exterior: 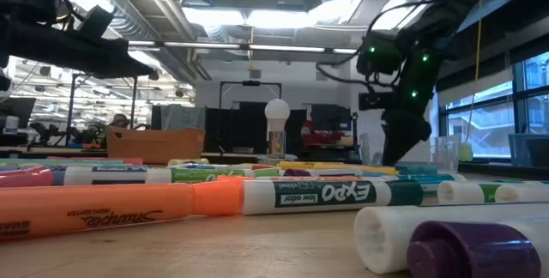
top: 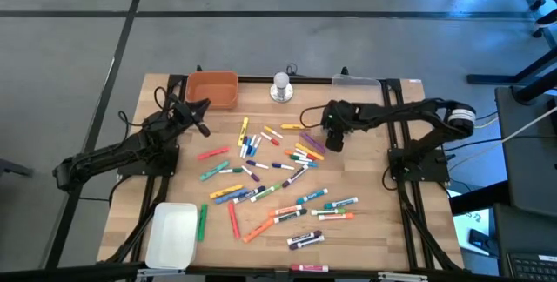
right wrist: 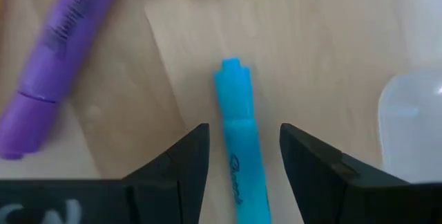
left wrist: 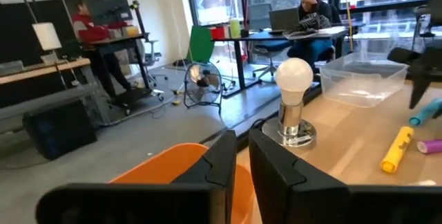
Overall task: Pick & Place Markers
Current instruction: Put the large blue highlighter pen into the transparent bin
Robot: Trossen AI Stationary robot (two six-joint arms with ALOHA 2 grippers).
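Many coloured markers (top: pixel 270 173) lie scattered across the middle of the wooden table (top: pixel 374 221). My right gripper (top: pixel 333 140) points steeply down at the pile's far right side. It is open, its fingers standing on either side of a light blue marker (right wrist: pixel 238 134) that lies flat on the wood, without touching it. My left gripper (top: pixel 200 115) hovers level beside the orange bin (top: pixel 211 89) at the far left. A narrow gap (left wrist: pixel 242 162) shows between its fingers, with nothing in it.
A silver knob with a white ball (top: pixel 280 86) stands at the far edge, with a clear plastic container (top: pixel 355 80) to its right. A white tray (top: pixel 172 234) lies at the near left. A purple marker (right wrist: pixel 52 65) lies close beside the blue one.
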